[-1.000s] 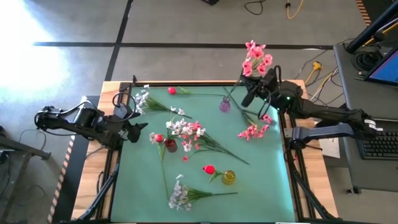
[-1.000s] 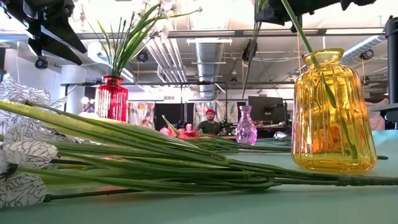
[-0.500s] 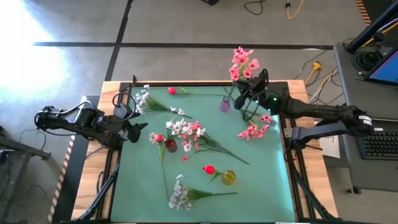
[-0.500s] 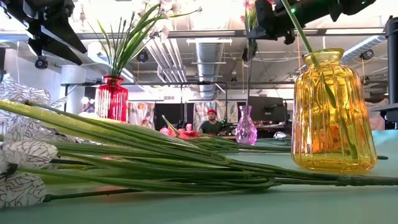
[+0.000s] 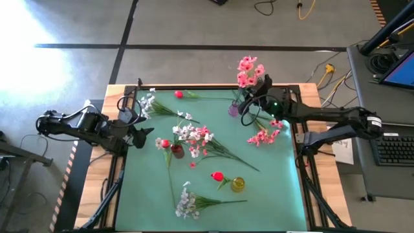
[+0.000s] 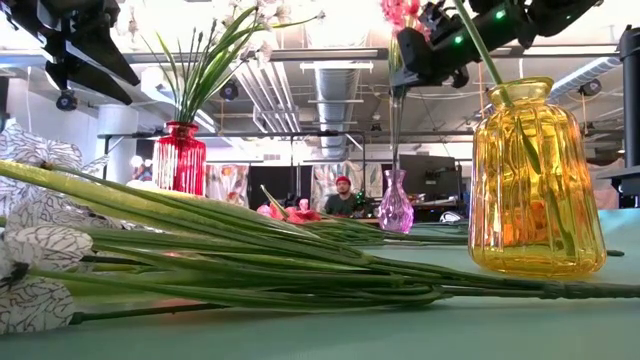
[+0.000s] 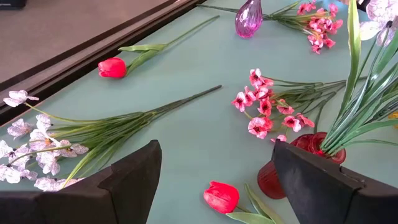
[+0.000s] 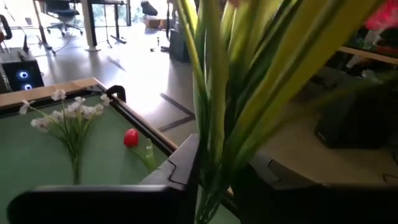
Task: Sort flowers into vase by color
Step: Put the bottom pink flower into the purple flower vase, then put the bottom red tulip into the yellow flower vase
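Your left gripper [image 7: 214, 180] waits open and empty at the table's left edge (near the red vase [image 5: 176, 151]); your right gripper [image 5: 254, 102], clamped on the pink spray [image 5: 248, 70], hangs its stem above the purple vase [image 5: 233, 110]; a misaligned descent could topple it

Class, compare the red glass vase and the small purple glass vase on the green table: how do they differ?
The red glass vase holds flower stems; the small purple glass vase is empty, with the right gripper holding a pink flower spray over it. The red vase stands mid-table, the purple near the far edge. Both stand upright.
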{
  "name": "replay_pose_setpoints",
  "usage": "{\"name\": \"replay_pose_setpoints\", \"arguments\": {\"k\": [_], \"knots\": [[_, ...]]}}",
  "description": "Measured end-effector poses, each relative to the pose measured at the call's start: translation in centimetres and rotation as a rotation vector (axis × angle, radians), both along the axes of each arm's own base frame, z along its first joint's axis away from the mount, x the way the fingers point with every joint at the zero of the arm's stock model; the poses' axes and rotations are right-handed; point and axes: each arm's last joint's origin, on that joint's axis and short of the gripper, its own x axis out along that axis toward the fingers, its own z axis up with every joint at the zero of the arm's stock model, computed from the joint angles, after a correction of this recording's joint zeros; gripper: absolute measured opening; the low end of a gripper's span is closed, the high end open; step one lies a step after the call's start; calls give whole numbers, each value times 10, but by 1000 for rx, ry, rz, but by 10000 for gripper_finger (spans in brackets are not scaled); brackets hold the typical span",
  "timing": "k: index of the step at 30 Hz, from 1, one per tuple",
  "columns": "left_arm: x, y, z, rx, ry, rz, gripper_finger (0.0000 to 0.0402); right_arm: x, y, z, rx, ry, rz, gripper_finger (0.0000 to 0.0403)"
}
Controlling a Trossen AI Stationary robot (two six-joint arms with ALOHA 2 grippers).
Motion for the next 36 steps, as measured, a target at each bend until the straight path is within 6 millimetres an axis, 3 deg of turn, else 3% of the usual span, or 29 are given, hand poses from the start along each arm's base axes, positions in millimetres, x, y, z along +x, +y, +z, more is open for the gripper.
{"name": "replay_pose_setpoints", "arguments": {"k": [13, 21, 28, 36], "knots": [[0, 0, 0, -12, -8, 10, 293, -4, 2, -8, 76, 23, -12, 149], [0, 0, 0, -52, -25, 29, 293, -19, 7, -6, 144, 58, -25, 196], [-3, 0, 25, -109, -80, 40, 293, -38, 14, -1, 231, 56, -27, 230], [-15, 0, 55, -279, -7, 129, 293, -41, 18, -8, 342, 94, 28, 258]]}}
